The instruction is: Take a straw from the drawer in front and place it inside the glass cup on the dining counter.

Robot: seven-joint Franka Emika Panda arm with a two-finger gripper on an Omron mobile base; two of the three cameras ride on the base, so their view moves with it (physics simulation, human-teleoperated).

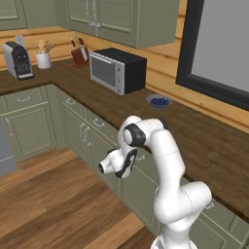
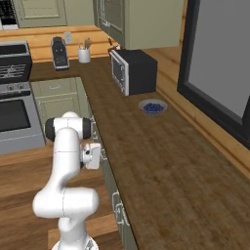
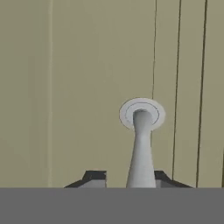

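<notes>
The gripper [image 3: 141, 181] sits right against the drawer [image 3: 87, 87] front — its jaws stand on either side of the silver handle [image 3: 141, 144], not closed on it.

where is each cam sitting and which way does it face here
Left base view: behind the arm to its left, looking down along the worktop past the microwave; the arm rises lower right.
Right base view: behind to its right, looking down the worktop length toward the stove; the arm rises lower left.
Hand view: on the hand, facing the drawer front close up, handle between the tool tips.
Both base views share the microwave, blue bowl and coffee machine.
</notes>
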